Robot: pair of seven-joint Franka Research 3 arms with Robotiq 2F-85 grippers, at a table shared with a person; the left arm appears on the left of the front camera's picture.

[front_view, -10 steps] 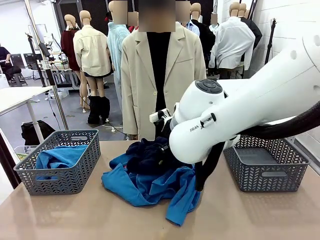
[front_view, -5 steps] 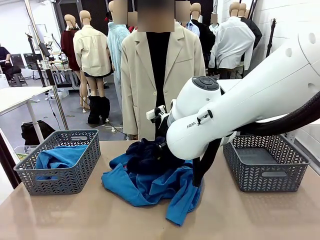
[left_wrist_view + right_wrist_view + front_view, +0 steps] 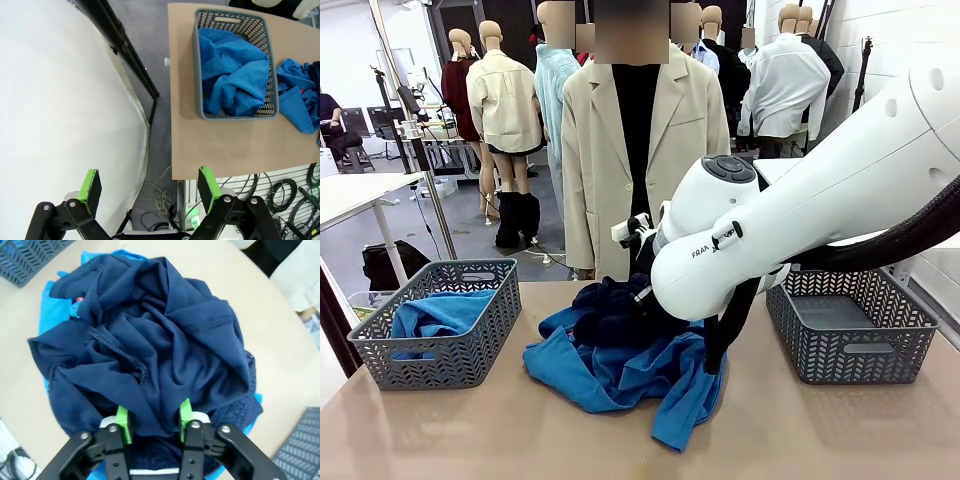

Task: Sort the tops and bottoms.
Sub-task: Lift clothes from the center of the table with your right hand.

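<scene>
Right wrist view: the bottoms [image 3: 150, 340] are a crumpled heap of soft dark navy cloth with stitched hems and deep folds, lying on bright blue tops [image 3: 57, 292]. The right hand [image 3: 153, 419] points down into the heap, its green pads pinching a fold of the navy cloth. In the front view the white right arm [image 3: 800, 230] reaches across the middle and bends down over the pile at the centre of the counter [image 3: 470, 430], a smooth, pale brown surface. There the blue tops spread out under the navy heap, one end trailing toward the near edge. The left hand [image 3: 149, 184] hangs high beside the counter, fingers spread wide and holding nothing. Below it the left basket [image 3: 198, 70], grey lattice plastic, holds more rumpled blue tops. The right basket [image 3: 850, 345] stands past the arm. A person [image 3: 635, 150] in a beige jacket stands at the far side.
</scene>
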